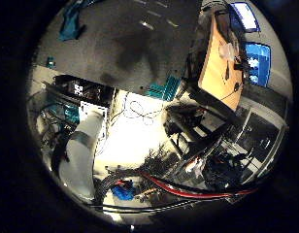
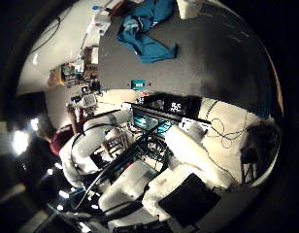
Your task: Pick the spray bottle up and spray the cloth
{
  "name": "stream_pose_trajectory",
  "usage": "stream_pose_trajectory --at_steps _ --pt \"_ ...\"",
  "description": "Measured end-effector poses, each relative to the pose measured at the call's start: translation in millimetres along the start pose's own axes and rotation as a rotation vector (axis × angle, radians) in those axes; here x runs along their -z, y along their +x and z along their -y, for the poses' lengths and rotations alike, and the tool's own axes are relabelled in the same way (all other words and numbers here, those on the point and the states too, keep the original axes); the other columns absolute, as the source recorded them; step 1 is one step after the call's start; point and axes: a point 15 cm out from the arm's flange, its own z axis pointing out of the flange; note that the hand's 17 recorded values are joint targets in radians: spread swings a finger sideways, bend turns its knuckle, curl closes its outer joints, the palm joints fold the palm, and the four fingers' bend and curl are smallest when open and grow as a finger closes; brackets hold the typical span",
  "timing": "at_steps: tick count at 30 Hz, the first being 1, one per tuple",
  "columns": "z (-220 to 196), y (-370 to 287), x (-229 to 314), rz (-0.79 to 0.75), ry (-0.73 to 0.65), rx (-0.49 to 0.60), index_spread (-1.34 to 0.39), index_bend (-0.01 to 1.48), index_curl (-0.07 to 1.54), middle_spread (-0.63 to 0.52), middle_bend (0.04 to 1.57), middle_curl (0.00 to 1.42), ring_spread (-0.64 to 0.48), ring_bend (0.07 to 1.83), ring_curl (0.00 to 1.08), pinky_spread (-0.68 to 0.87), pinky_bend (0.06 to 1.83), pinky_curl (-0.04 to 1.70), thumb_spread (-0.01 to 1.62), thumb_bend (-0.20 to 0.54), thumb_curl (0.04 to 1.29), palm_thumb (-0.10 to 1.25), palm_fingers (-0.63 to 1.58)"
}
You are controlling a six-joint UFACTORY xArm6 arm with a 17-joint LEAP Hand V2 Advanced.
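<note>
On the dark grey tabletop (image 2: 212, 58), a crumpled teal cloth (image 2: 147, 29) lies far from the palm. Whether the hand's fingers are open or curled cannot be told

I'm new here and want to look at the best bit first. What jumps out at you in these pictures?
The blue cloth stands out most, lying crumpled on the dark grey table near its edge. Next comes the white robot arm, which fills the space below the table's edge. No spray bottle is clearly visible in either view.
</note>
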Motion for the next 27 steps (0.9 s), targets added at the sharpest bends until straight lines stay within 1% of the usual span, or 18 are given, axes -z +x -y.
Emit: stream_pose_trajectory --at_steps 10,19,24,27 --pt "19 12 12 -0.036 0.015 0.009 -0.38 0.20 0.38 0.08 0.18 0.28 0.18 0.18 0.18 0.40 0.21 0.32 1.21 -0.016 0.29 0.67 0.19" --pt "21 -3 8 -0.032 0.001 0.046 -0.37 0.17 0.37 0.09 0.18 0.28 0.19 0.20 0.19 0.40 0.22 0.33 1.18 -0.014 0.30 0.70 0.15" --pt "23 -8 8 -0.092 -0.020 0.097 -0.35 0.17 0.34 0.11 0.18 0.27 0.20 0.20 0.22 0.40 0.25 0.33 1.13 -0.021 0.32 0.70 0.09" --pt "23 -16 13 -0.105 0.001 0.117 -0.35 0.17 0.32 0.12 0.18 0.27 0.20 0.20 0.22 0.39 0.26 0.33 1.12 -0.023 0.31 0.69 0.07"
